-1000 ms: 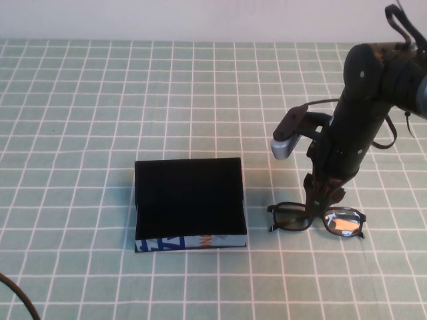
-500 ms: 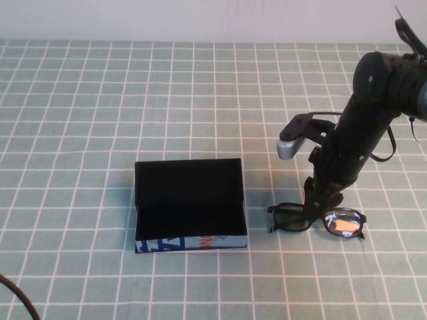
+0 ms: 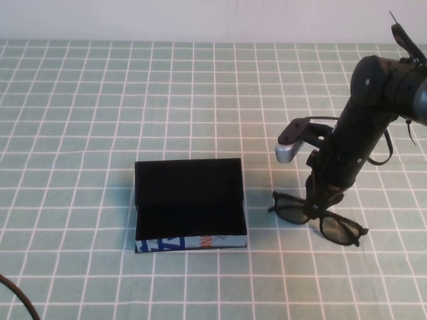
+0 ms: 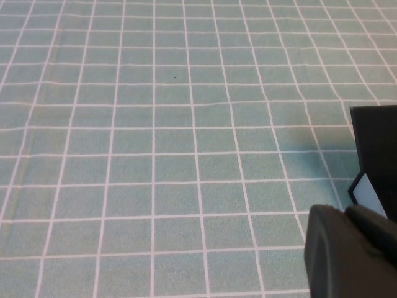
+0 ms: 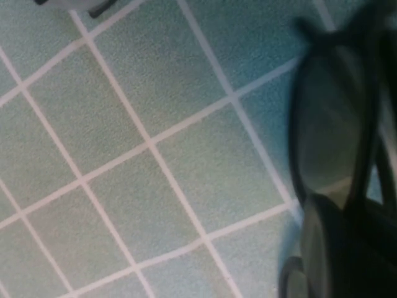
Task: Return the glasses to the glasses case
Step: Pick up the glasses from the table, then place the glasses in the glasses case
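A green cloth with a white grid (image 3: 80, 133) covers the table below a pale wall (image 3: 167, 19). The black, thick-framed glasses (image 3: 319, 218) sit tilted at three o'clock of the open black glasses case (image 3: 189, 203), pinched at the bridge by the right gripper (image 3: 321, 201). The left gripper (image 4: 350, 251) hangs beside the case; its jaws are shut on nothing.

Black thick-framed glasses (image 3: 319, 219) with dark lenses, tilted, one end lower toward the near edge, just right of the glasses case (image 3: 189, 204), apart from it. Case open: black rectangular box, flat lid laid back, blue-and-white patterned front with an orange mark.
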Robot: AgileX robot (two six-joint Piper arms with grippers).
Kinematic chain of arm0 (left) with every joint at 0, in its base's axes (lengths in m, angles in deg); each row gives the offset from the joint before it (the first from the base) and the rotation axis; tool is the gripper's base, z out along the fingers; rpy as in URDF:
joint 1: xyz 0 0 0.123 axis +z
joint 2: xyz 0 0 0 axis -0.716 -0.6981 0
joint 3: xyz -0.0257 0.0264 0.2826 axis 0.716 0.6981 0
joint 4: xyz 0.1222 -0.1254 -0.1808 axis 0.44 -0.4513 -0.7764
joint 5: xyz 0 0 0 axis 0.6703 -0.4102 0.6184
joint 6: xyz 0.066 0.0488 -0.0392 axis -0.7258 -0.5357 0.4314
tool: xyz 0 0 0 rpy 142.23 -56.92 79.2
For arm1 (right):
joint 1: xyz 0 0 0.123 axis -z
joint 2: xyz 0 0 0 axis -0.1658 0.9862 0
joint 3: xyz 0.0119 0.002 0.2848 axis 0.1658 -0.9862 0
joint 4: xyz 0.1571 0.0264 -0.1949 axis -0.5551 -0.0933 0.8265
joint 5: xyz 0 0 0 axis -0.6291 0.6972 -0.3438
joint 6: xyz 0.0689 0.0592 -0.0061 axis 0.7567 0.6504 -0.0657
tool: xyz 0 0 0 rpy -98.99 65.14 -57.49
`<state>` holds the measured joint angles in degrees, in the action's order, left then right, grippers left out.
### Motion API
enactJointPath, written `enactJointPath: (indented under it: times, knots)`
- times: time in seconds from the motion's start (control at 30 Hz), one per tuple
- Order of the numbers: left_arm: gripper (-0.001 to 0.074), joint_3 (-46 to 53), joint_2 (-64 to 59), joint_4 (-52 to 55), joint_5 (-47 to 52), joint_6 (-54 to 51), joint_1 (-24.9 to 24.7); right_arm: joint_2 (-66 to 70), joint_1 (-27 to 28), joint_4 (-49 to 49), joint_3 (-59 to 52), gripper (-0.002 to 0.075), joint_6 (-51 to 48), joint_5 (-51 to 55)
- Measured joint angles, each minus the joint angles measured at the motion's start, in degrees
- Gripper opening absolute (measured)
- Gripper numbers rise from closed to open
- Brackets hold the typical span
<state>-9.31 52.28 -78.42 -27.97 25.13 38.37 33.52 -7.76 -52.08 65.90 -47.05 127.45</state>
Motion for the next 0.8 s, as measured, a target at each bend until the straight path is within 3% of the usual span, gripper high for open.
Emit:
enactJointPath:
  times: [0.43, 0.57, 0.8]
  knots:
    - [0.0, 0.0, 0.0, 0.0, 0.0, -0.81, 0.0, -8.33, -0.57, 1.01, 5.68, 0.0008, -0.23, -0.14]
    - [0.0, 0.0, 0.0, 0.19, -0.1, -0.95, -0.43, -8.97, -4.84, 1.82, 9.76, 0.0008, -0.23, 0.08]
    - [0.0, 0.0, 0.0, 1.32, -0.23, -0.99, -1.48, -5.09, -17.27, 4.65, 17.49, 0.0008, -0.23, 0.45]
